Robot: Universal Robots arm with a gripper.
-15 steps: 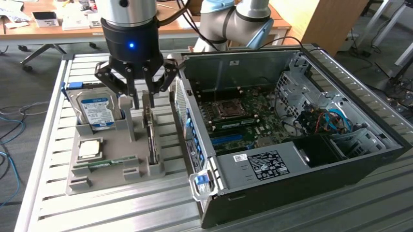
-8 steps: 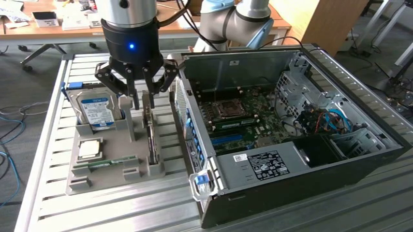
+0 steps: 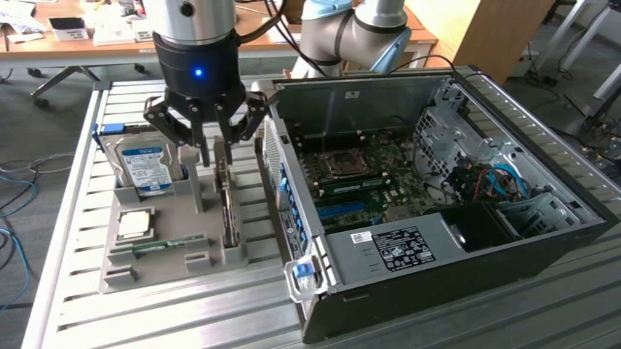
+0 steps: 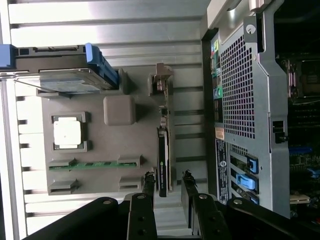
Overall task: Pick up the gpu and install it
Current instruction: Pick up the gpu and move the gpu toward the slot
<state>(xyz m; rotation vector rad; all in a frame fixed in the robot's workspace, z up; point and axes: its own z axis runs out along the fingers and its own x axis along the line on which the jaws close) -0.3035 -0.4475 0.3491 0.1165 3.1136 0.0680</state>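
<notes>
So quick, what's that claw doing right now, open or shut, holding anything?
Claw: open, holding nothing, poised over the gpu that stands on edge in the grey tray.

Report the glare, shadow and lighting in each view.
Wrist view: the slatted table glares near white on its bare slats, while the computer case interior sinks into dark. Exterior view: light is uneven across the table, a blue lamp glows on the body above the gripper, and the case's drive bay lies in black shadow.
</notes>
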